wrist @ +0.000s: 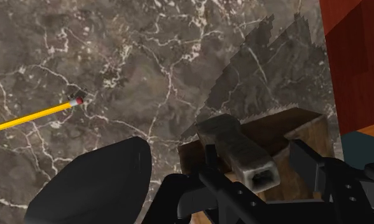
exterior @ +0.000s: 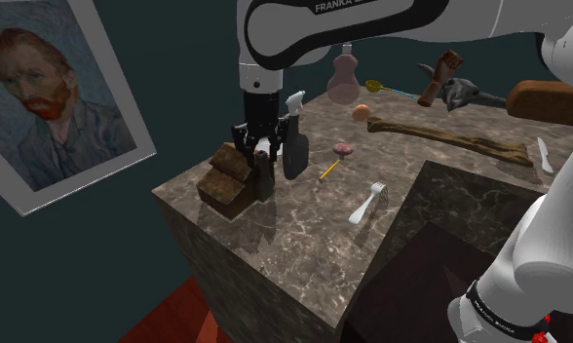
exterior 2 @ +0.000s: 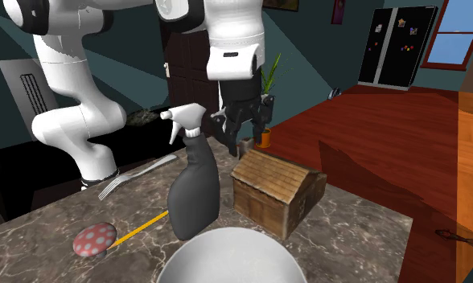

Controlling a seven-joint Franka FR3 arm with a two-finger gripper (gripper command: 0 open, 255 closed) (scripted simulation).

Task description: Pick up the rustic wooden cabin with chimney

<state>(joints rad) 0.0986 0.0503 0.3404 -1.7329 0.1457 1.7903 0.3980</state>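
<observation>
The brown wooden cabin with a pitched roof stands near the table's corner at the shoulder view's left. In the second exterior view the cabin sits right of a dark spray bottle. My black gripper hangs just above the cabin's chimney end, pointing down. Its fingers stand apart in the second exterior view, gripper open. In the wrist view the grey chimney rises between the two fingers of the gripper, and neither finger plainly clasps it.
A dark spray bottle stands close beside the gripper. On the marble table lie a yellow pencil, a fork and a long bone. A white bowl and a pink dotted object are nearby.
</observation>
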